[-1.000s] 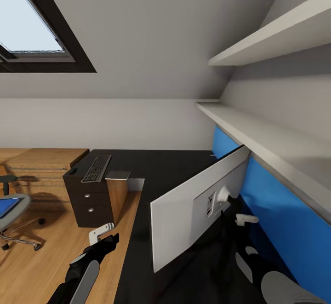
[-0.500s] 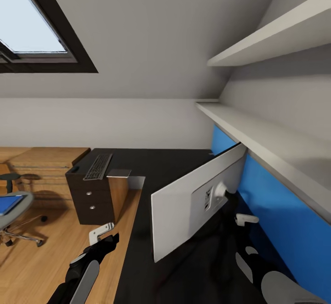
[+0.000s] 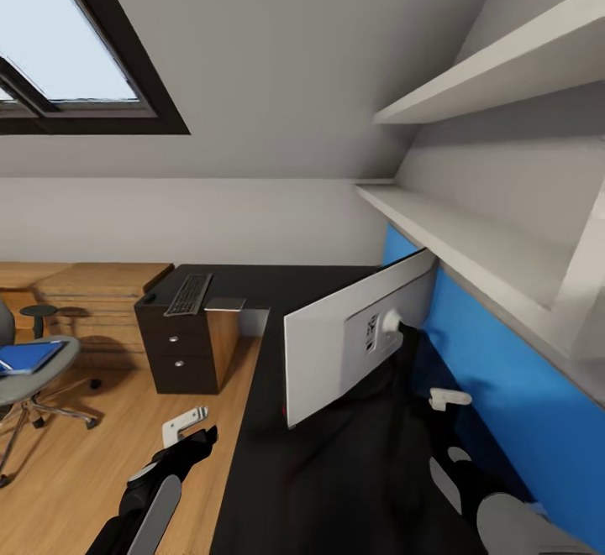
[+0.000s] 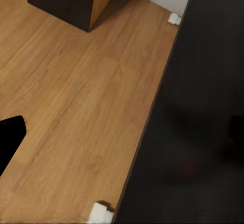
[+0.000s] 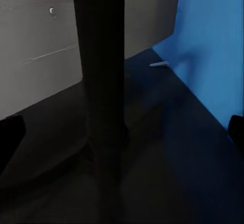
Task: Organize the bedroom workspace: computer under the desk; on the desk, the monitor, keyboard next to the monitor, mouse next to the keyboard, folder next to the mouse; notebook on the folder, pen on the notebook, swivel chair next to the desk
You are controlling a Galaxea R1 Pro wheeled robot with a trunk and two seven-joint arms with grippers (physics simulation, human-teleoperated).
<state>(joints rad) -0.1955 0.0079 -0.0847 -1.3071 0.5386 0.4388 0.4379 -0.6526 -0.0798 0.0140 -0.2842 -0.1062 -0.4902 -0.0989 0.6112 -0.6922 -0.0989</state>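
Backed away since a second ago, my head camera now takes in more of the room on both sides, the whole scene shrinking toward the middle as the view moved back rather than the things. The monitor [image 3: 353,332] stands on the desk [image 3: 336,471], silver back toward me, long axis running 7 to 1 o'clock, its stand [image 5: 101,82] close before my right claw [image 3: 449,399]. That right arm is the nearer; my left claw [image 3: 185,425] hangs over the wooden floor [image 4: 76,97] off the desk's edge. Whether either claw is apart or together, I cannot tell. The keyboard [image 3: 190,294] lies at 11 o'clock on the drawer unit [image 3: 186,353]; the swivel chair [image 3: 34,370] sits at 9 o'clock, well apart. Bare desktop lies between monitor and keyboard.
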